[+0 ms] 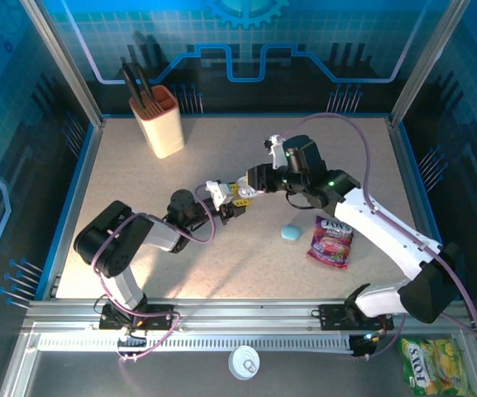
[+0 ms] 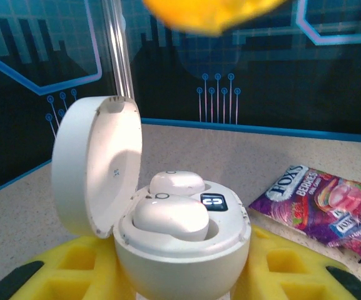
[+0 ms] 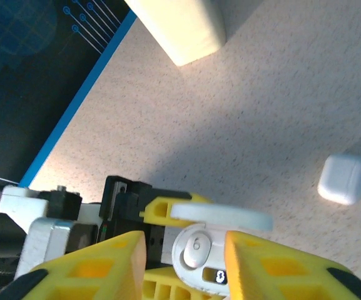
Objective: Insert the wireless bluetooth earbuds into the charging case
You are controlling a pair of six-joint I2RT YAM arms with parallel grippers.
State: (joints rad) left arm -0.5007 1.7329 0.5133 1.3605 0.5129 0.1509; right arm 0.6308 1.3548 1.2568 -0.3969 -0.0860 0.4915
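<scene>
I pinched the case point(image 2: 181, 253) upright in my left gripper point(image 2: 183, 282), lid point(image 2: 96, 165) open, steadying it for loading; both buds point(image 2: 171, 215) sat in their sockets. My right gripper point(image 3: 186, 242) hung above, fingers spread, empty.

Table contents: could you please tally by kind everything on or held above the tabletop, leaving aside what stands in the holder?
Charging cases: 2 (open white case, light-blue case)
Earbuds: 2, in the open white case
Candy packet: 1
Cream holder: 1
Total: 6
</scene>
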